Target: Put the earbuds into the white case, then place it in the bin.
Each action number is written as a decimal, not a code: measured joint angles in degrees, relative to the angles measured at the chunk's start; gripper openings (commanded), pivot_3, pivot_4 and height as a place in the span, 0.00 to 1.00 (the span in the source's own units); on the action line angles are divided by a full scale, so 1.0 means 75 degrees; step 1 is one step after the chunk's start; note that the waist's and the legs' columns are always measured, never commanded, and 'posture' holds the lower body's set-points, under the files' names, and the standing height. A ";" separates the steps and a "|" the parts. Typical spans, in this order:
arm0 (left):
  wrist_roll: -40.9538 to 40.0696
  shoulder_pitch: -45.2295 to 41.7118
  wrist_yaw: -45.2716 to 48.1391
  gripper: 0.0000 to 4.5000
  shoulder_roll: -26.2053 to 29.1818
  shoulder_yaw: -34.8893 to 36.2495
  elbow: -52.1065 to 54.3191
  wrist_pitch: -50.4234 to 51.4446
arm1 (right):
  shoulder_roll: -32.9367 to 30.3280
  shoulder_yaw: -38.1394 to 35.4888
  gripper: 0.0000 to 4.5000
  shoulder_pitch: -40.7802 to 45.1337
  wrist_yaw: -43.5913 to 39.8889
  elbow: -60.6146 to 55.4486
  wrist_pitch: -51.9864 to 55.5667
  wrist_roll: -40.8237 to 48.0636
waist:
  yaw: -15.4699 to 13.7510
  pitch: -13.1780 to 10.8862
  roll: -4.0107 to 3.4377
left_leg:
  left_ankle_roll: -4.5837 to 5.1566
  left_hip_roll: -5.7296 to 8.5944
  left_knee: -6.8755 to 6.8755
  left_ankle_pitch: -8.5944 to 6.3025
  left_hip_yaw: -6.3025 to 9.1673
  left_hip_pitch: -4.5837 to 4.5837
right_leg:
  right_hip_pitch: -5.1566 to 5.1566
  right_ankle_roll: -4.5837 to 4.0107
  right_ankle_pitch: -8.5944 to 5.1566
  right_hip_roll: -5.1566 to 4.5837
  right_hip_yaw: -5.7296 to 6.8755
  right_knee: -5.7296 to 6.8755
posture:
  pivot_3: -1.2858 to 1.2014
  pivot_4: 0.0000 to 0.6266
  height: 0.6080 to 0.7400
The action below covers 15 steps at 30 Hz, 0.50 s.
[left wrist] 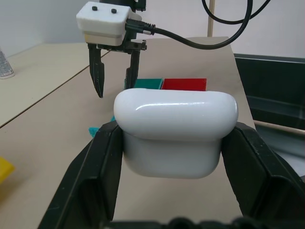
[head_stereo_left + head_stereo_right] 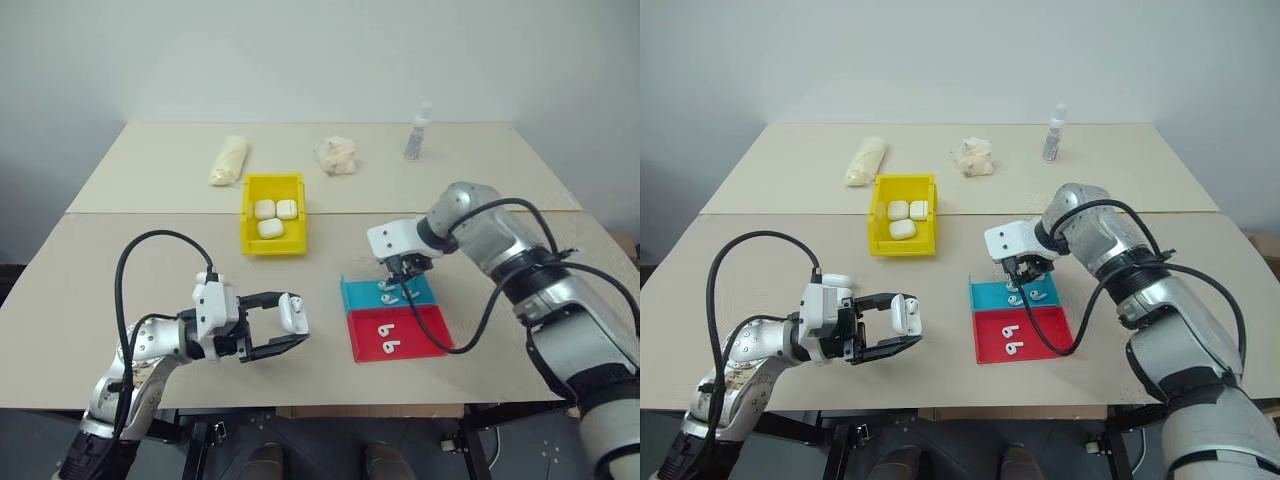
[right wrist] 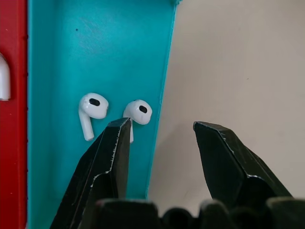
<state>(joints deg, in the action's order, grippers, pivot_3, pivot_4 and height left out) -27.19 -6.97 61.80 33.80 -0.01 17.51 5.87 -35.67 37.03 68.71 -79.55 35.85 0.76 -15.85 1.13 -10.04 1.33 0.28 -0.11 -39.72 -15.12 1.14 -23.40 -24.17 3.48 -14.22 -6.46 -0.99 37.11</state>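
The left gripper [image 2: 285, 325] is closed tight on a white case [image 2: 293, 313] and holds it up off the table [image 2: 120, 290], near the front edge. The case sits between the two black fingers [image 1: 97, 176], with its round top sticking out past them. The right gripper [image 2: 403, 272] points down over the blue tray [image 2: 424, 294]. Its two fingers stand partly open with nothing between them. One fingertip [image 3: 119, 131] is just above one of the earbuds [image 3: 139, 112] in the blue tray, and the other fingertip is out past the tray's edge, over the bare table. Another earbud [image 3: 91, 109] lies just beside the first one. The red tray [image 2: 432, 328] touches the blue tray on the side nearer the robot, and it has two more earbuds [image 2: 387, 346] in it. The yellow bin [image 2: 249, 225] sits farther back on the table, between the two arms and well apart from the trays. Three white cases [image 2: 272, 215] already lie inside it. At the far side of the table are a pale long roll [image 2: 228, 160], a crumpled lump [image 2: 337, 155] and a small bottle [image 2: 418, 132].
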 measured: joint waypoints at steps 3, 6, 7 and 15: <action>0.0001 0.0139 -0.0018 0.62 0.0040 0.0005 0.0088 0.0010 | 0.0149 -0.0003 0.57 0.0128 -0.0053 0.0355 -0.0342 -0.0165 | 0.0015 -0.0001 -0.0001 | 0.0000 -0.0001 0.0001 0.0000 0.0001 0.0003 | 0.0000 0.0000 0.0000 0.0002 0.0001 0.0000 | 0.52 0.24 1.00; 0.0004 0.0145 -0.0078 0.62 0.0081 0.0037 0.0151 0.0024 | 0.0324 -0.0010 0.57 0.0133 -0.0151 0.0651 -0.0557 -0.0234 | 0.0021 -0.0001 -0.0002 | -0.0004 -0.0001 0.0000 0.0002 0.0001 0.0006 | 0.0001 -0.0001 0.0000 0.0002 0.0000 0.0000 | 0.52 0.24 1.00; 0.0005 0.0148 -0.0095 0.62 0.0081 0.0037 0.0180 0.0028 | 0.0365 -0.0011 0.57 0.0132 -0.0204 0.0706 -0.0586 -0.0258 | 0.0025 -0.0001 -0.0002 | -0.0004 -0.0001 0.0001 0.0002 0.0001 0.0007 | 0.0002 -0.0001 0.0000 0.0002 0.0000 0.0001 | 0.52 0.24 1.00; 0.0013 0.0396 -0.0136 0.62 0.0234 0.0132 0.0247 0.0025 | 0.0617 -0.0050 0.57 0.0127 -0.0181 0.1169 -0.0725 -0.0446 | 0.0094 -0.0002 -0.0003 | -0.0008 -0.0001 0.0003 0.0005 0.0002 0.0008 | 0.0001 -0.0001 0.0000 0.0002 0.0001 0.0002 | 0.52 0.24 1.00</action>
<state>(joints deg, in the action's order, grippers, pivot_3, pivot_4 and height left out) -27.10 -3.99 60.79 35.56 0.98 19.36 6.05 -31.05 36.66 69.66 -80.91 44.62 -4.67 -19.19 1.84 -10.05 1.31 0.22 -0.12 -39.69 -15.08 1.15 -23.34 -24.16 3.47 -14.21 -6.44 -0.98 37.12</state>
